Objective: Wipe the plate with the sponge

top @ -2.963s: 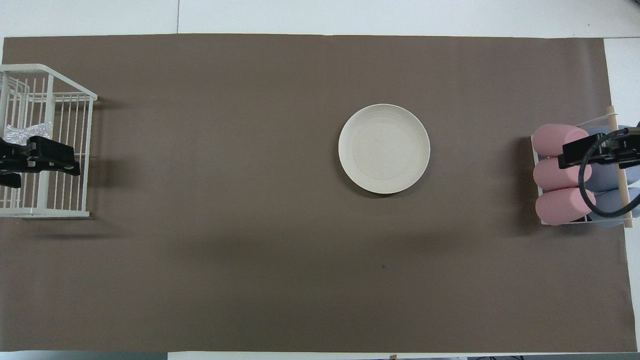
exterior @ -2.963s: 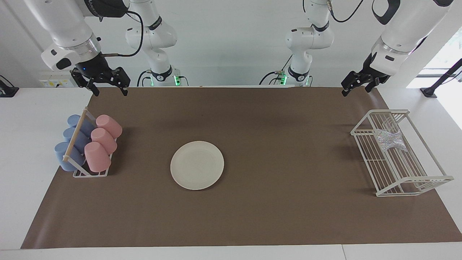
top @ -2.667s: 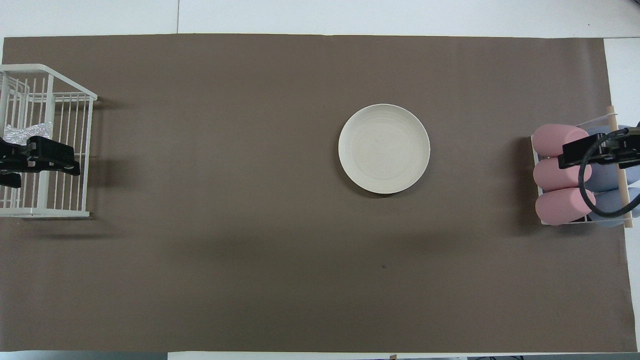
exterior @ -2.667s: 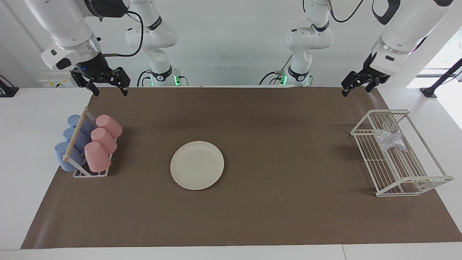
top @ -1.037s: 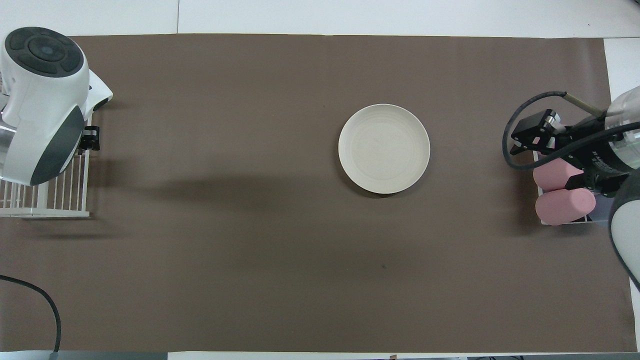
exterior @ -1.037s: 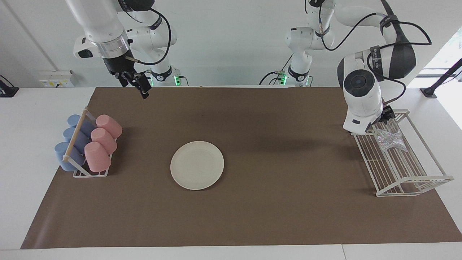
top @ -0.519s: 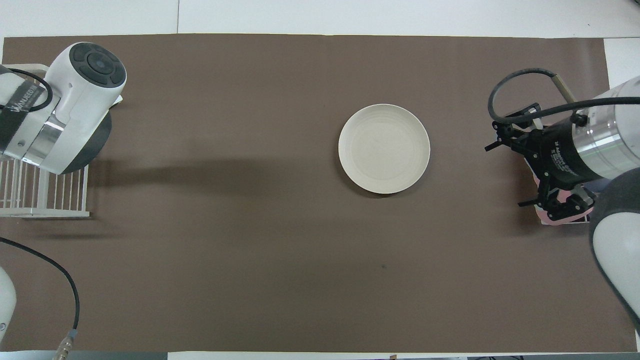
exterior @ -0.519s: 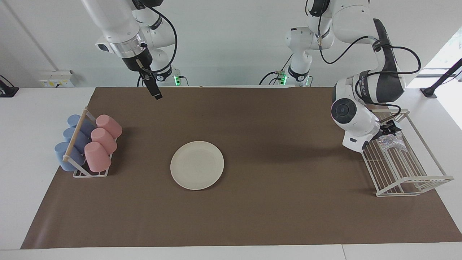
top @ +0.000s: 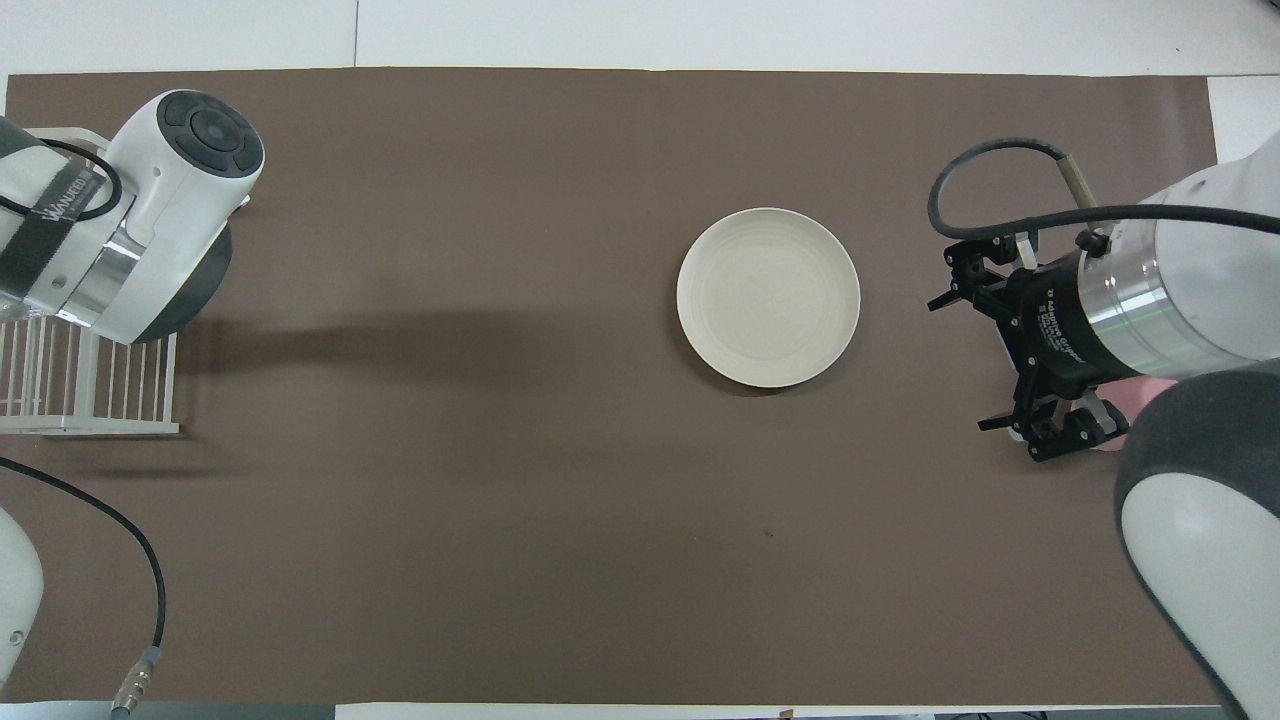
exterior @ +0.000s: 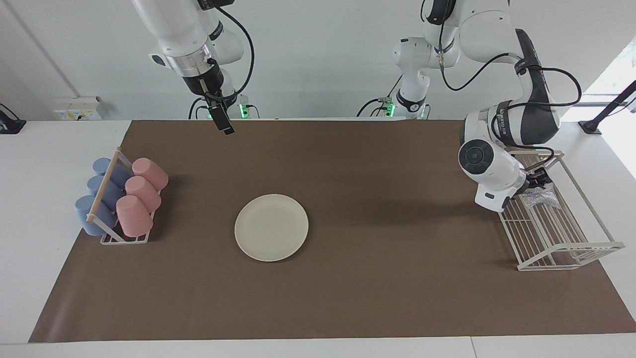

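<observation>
The cream-white plate [exterior: 271, 227] [top: 768, 296] lies flat on the brown mat with nothing on it. The sparkly sponge [exterior: 542, 199] lies inside the white wire rack [exterior: 566, 254] at the left arm's end of the table. My left gripper [exterior: 540, 178] reaches down into the rack, right at the sponge; the wrist hides most of it. In the overhead view the left arm covers both the sponge and the gripper. My right gripper [exterior: 224, 124] [top: 962, 364] hangs open and empty over the mat, between the cup rack and the plate.
A rack of pink and blue cups [exterior: 121, 196] stands at the right arm's end of the table; the right arm covers most of it from above. The wire rack [top: 90, 400] shows partly under the left arm. The brown mat [exterior: 377, 298] covers most of the table.
The left arm has swung down and brought its gripper into the wire rack, to the sponge. The right gripper has moved from over the cup rack toward the plate.
</observation>
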### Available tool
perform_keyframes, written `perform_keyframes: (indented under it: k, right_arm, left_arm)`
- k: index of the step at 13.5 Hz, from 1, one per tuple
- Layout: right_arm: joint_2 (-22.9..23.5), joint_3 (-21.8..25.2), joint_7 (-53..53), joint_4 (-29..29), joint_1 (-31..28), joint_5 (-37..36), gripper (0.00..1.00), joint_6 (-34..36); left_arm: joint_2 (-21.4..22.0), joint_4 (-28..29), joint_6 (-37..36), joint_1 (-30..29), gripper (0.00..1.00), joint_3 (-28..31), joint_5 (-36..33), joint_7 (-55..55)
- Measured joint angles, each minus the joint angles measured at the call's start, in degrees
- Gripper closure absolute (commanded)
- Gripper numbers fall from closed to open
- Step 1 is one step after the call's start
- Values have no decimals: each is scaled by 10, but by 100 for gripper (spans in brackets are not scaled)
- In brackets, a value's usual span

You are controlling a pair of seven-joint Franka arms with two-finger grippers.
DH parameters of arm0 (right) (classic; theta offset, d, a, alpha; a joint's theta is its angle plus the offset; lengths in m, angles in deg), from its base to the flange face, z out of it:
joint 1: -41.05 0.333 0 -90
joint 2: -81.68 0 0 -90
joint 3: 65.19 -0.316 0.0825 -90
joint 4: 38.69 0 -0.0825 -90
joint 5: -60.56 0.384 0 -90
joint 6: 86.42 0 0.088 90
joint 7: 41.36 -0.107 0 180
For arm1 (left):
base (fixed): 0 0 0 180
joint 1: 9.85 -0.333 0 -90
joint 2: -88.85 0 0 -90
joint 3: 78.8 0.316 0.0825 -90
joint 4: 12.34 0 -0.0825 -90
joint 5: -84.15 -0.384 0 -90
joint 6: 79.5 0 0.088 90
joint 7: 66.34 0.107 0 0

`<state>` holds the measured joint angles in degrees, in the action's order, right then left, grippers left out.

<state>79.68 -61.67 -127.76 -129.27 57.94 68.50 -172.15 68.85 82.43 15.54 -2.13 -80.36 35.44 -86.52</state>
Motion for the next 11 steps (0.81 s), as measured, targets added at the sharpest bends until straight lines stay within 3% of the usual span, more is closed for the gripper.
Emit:
perform_keyframes:
  k: [3, 11]
  right_arm:
    - [-4, 0, 0, -6, 0, 0, 0, 0]
    - [-3, -15, 0, -8, 0, 0, 0, -22]
  left_arm:
    - [0, 0, 0, -2, 100, 1, 0, -1]
    - [0, -8, 1, -4, 100, 1, 0, -8]
